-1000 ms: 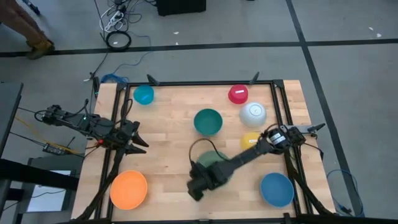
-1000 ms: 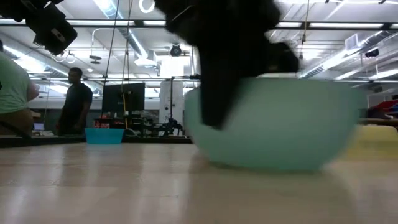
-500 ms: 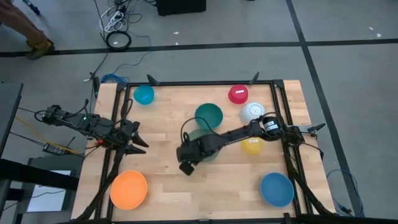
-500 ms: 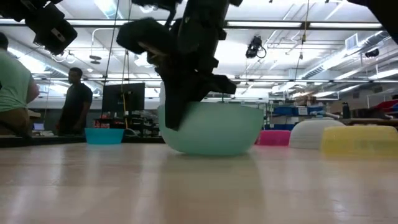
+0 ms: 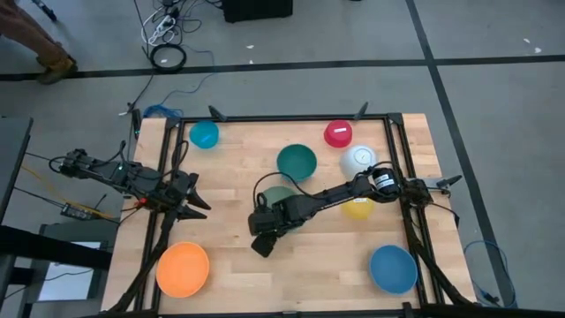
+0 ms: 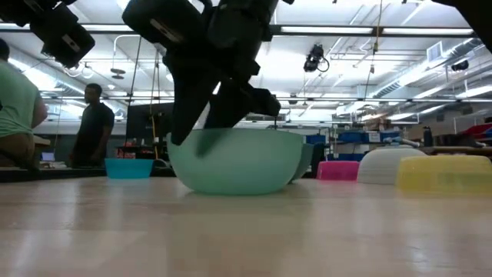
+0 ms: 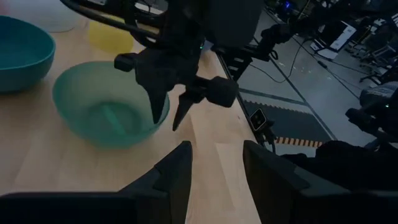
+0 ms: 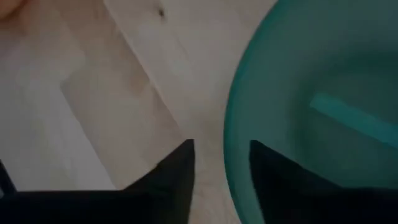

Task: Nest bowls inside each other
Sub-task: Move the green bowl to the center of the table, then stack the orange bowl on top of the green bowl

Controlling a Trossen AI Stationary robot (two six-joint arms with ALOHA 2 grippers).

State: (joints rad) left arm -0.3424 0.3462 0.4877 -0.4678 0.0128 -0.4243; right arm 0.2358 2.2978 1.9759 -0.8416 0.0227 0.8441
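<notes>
Your right gripper (image 7: 166, 115) hangs at the near rim of the green bowl (image 5: 279, 196), fingers spread with the rim between them, no longer pinching it. The bowl sits on the pale wood table (image 5: 234, 247), mid-table, just in front of the teal bowl (image 5: 297, 162). Orange bowl (image 5: 183, 268) sits at the near left corner, blue bowl (image 5: 393, 268) near right. Farther back lie yellow (image 5: 357, 209), white (image 5: 358, 160), red (image 5: 338, 133) and light blue (image 5: 204, 134). Your left gripper (image 5: 196, 201) waits, spread, at the left edge. Beyond the table, a person (image 6: 94, 123) stands under ceiling strip lights (image 6: 346, 31).
</notes>
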